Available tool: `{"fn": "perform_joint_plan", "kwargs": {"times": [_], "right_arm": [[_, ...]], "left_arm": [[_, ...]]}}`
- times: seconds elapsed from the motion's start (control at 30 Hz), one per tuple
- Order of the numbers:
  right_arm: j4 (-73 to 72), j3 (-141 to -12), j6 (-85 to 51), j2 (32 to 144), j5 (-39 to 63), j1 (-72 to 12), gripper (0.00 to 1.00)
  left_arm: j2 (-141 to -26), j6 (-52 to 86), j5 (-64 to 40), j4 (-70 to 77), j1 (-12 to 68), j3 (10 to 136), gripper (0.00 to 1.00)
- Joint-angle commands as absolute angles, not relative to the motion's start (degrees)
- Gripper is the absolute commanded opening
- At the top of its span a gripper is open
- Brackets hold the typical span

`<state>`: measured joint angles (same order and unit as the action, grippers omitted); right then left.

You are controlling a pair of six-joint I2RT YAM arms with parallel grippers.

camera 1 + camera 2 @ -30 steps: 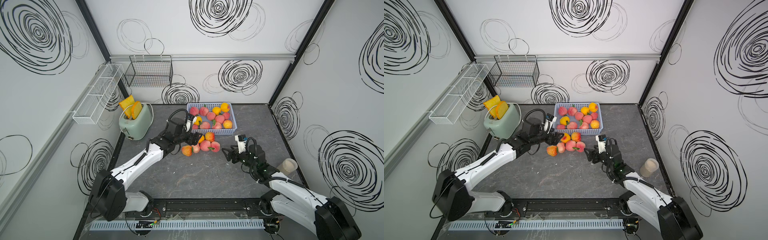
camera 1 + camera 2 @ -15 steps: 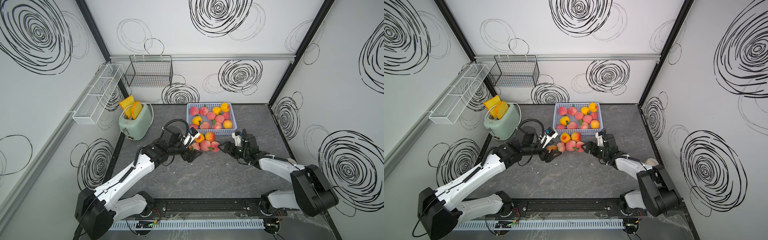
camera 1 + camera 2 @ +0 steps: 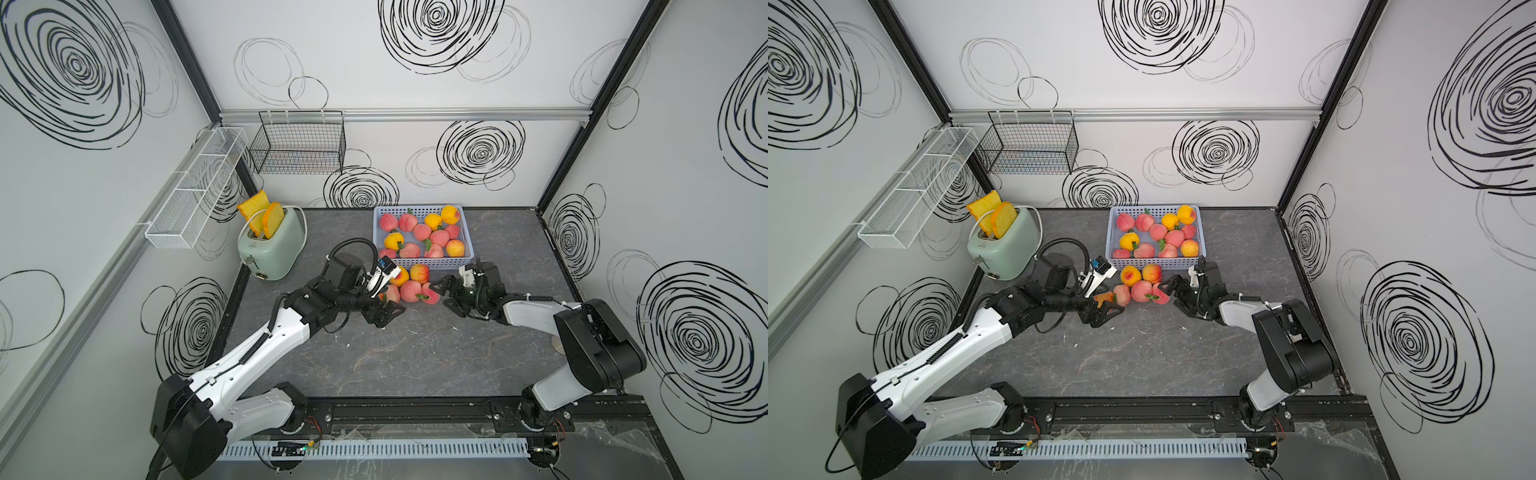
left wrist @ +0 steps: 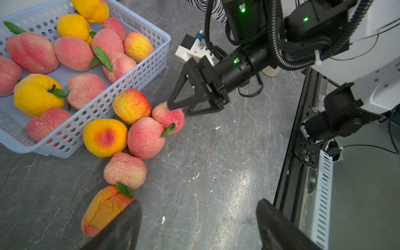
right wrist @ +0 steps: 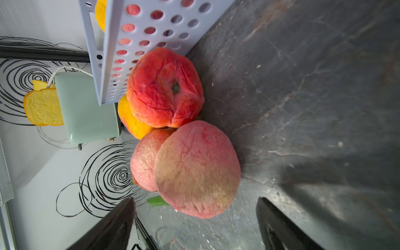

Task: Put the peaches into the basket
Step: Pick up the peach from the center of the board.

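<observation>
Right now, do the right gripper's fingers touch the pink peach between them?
Apart. The right wrist view shows the pink peach sitting between the fingers of the open right gripper, with a clear gap beside each one.

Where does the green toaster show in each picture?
In a top view: toaster left of the basket.
In a top view: toaster likewise left of the basket.
Left wrist: not in it.
Right wrist: toaster past the basket's corner.
Shared landmark: the basket.
</observation>
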<state>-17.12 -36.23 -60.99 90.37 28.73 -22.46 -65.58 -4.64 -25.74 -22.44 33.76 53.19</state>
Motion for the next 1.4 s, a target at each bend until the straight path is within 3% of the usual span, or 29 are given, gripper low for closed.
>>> {"fn": "perform_joint_plan", "kwargs": {"times": [0.0,0.43,0.83,0.97,1.37], "right_arm": [[-19.5,-37.9,-65.5,92.6,27.9,-23.1,0.91],[-22.7,-37.9,-66.5,96.2,26.5,-23.4,0.86],[-24.8,-37.2,-66.7,96.1,26.3,-23.3,0.69],[-24.9,-36.4,-66.4,94.8,25.6,-23.1,0.64],[-22.2,-31.4,-61.2,84.0,23.2,-20.6,0.63]], "left_arm": [[-64.5,-4.6,-26.8,-20.9,33.8,54.2,0.87],[-64.5,-4.4,-26.6,-20.9,33.6,54.1,0.87],[-64.9,-4.1,-26.3,-20.8,33.6,54.0,0.87],[-64.8,-4.2,-26.2,-20.9,33.6,54.0,0.87],[-65.7,-3.4,-26.8,-18.1,33.4,53.4,0.85]]}}
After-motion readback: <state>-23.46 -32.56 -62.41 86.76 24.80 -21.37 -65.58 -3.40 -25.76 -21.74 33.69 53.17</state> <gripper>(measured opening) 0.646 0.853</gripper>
